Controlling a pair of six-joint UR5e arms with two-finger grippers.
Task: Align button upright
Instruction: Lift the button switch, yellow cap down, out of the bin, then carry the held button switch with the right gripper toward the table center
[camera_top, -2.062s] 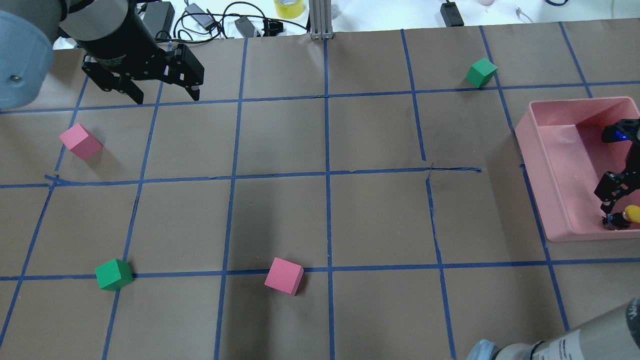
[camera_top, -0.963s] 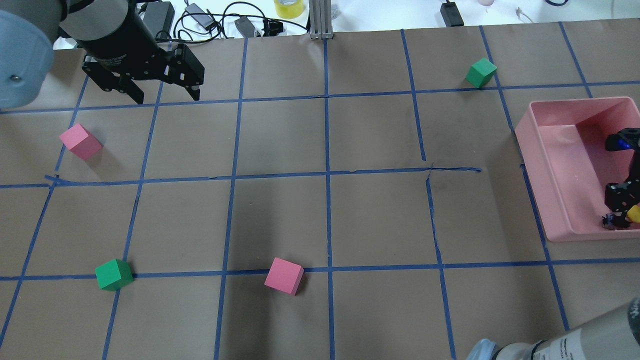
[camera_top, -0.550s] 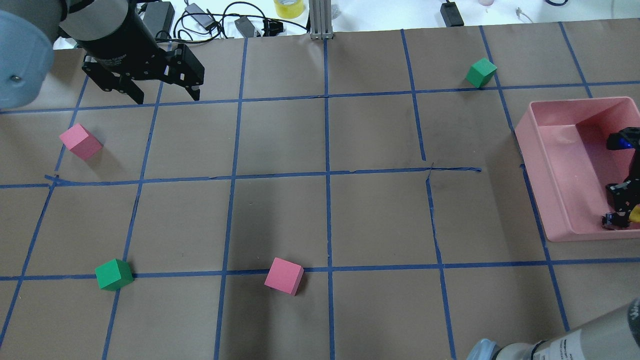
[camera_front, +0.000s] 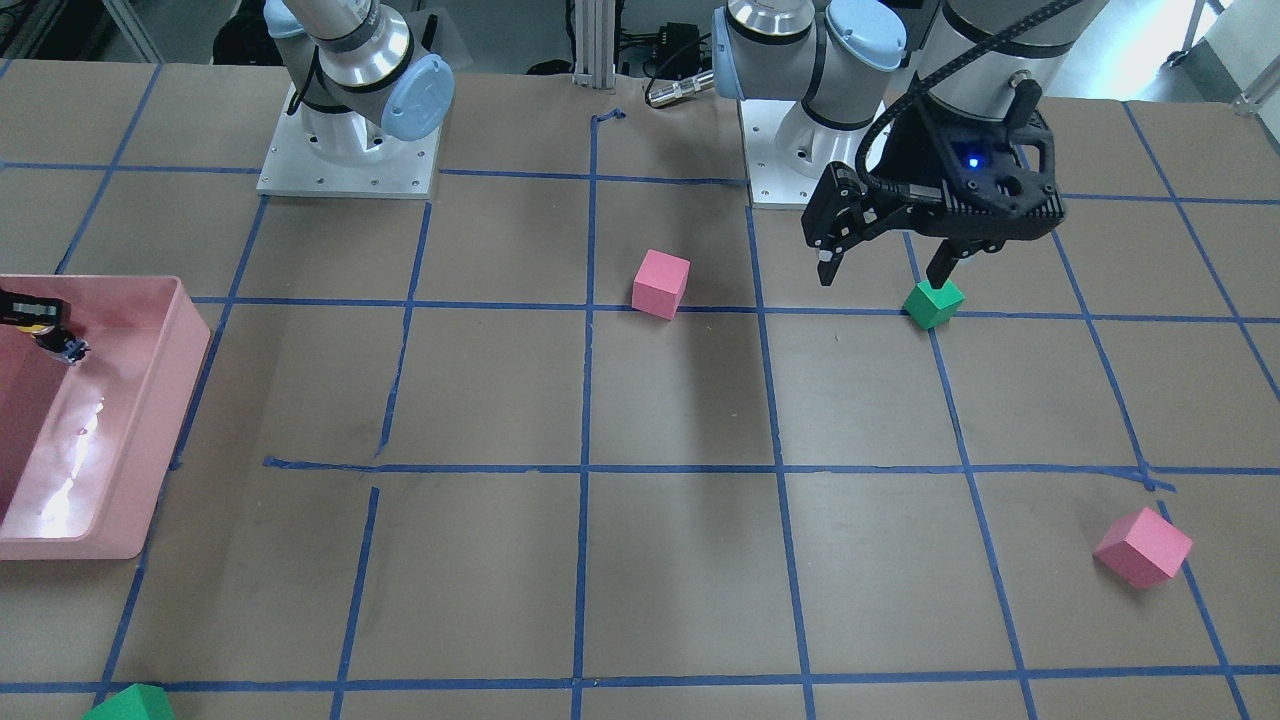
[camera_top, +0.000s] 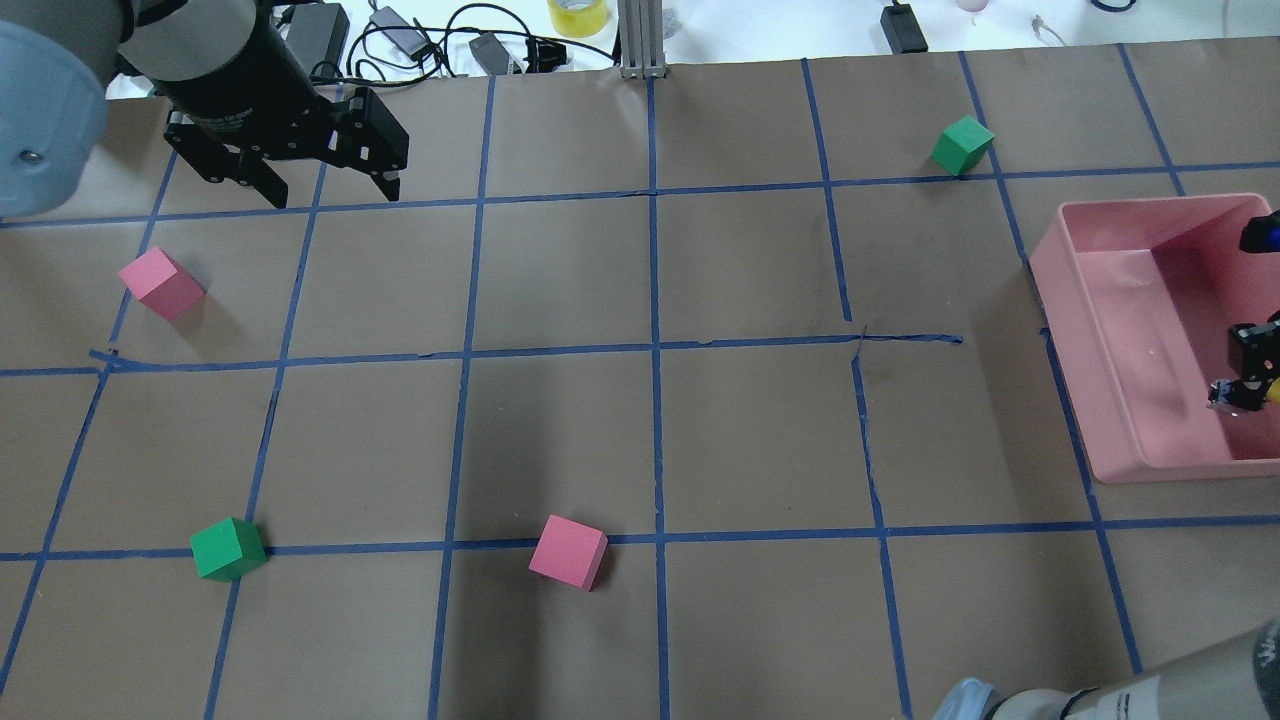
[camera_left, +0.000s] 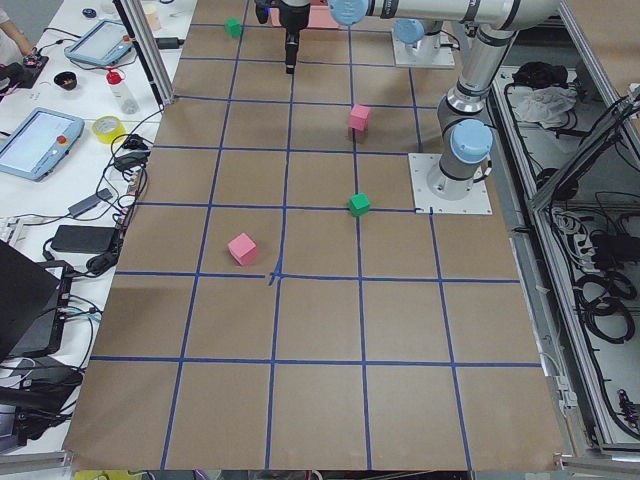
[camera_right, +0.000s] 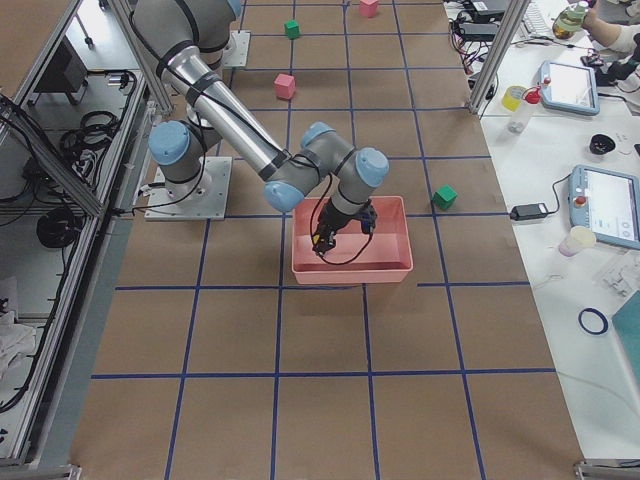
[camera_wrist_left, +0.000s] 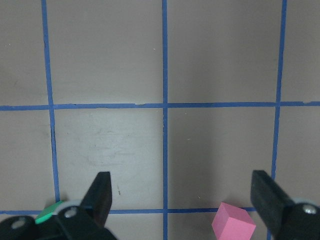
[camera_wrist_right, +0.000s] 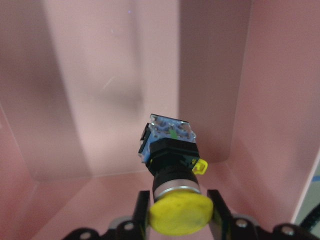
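My right end effector (camera_wrist_right: 181, 214) is clamped on the button (camera_wrist_right: 169, 150), inside the pink bin (camera_wrist_right: 90, 90). The button's long axis runs straight out from my grip, with the yellow cap nearest my palm and the base pointing away. My left end effector (camera_wrist_left: 182, 189) hangs open, well apart.

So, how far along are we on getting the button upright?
Grasp looks done: the right gripper is shut on the button at its yellow cap end, inside the pink bin. Still left: setting it down on its base and releasing. The left gripper hangs open, empty.
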